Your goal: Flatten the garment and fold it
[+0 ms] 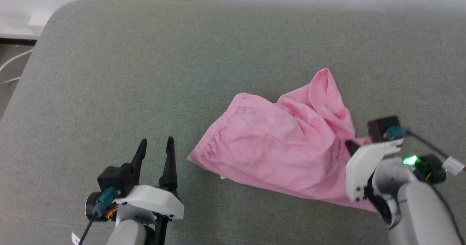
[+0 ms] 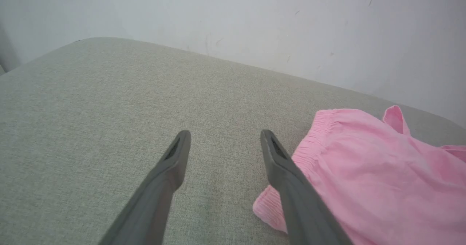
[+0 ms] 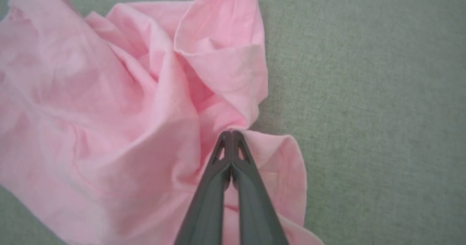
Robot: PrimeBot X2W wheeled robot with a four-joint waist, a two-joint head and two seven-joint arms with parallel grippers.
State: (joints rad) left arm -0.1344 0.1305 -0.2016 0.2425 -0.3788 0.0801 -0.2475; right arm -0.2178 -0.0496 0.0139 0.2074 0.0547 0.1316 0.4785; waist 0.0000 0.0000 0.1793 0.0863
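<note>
Right tool (image 3: 231, 133) clenches a crumpled fold of the garment (image 1: 276, 146); my left tool (image 1: 157, 140) hangs released near the waistband (image 1: 214, 128). Flattening seems underway; next I'd draw that bunch outward.

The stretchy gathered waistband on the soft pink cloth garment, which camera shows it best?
Left wrist view: the gathered waistband is close, its ridges clear. Head view shows it whole but smaller. Right wrist view shows the garment's crumpled far end.
</note>
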